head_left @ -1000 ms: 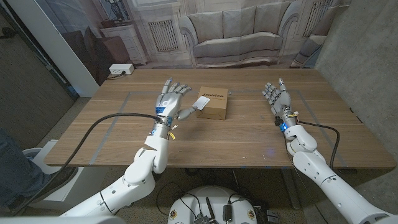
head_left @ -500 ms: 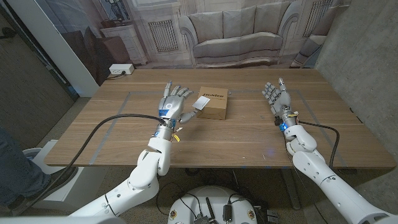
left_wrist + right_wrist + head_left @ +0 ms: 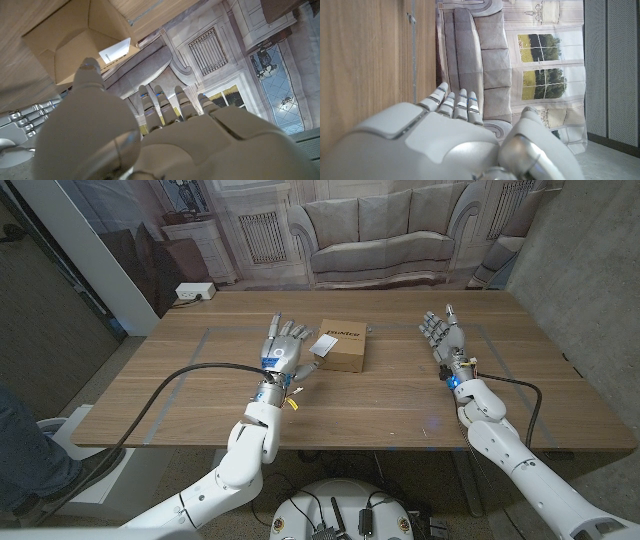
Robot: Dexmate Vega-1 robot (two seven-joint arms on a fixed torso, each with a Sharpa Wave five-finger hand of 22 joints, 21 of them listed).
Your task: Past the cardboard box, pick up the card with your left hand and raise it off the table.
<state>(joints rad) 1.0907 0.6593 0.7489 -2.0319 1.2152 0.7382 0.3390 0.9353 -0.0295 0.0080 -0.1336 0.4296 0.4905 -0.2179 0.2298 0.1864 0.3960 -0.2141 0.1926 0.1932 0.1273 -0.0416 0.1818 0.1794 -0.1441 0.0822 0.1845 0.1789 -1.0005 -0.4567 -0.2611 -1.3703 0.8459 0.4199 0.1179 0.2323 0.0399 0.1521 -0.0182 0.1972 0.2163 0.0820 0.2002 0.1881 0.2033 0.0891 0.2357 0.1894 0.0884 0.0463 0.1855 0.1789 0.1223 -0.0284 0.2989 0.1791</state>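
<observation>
Table (image 3: pixel 380 395) of wood carries the cardboard box (image 3: pixel 341 345) near its middle. Left hand (image 3: pixel 283 348) (fingers spread, holding nothing) stands just beside the box; right hand (image 3: pixel 443 335) waits well apart, likewise released. Card (image 3: pixel 323 343) leans against the box's left side.

This looks like a lab or test room dressed as a home: behind the wooden table (image 3: pixel 400 405) hangs a printed backdrop (image 3: pixel 380 230) picturing a sofa, radiator and panelled walls. At far left a power strip (image 3: pixel 194 292) lies on the table beside a grey partition (image 3: pixel 60 300).
</observation>
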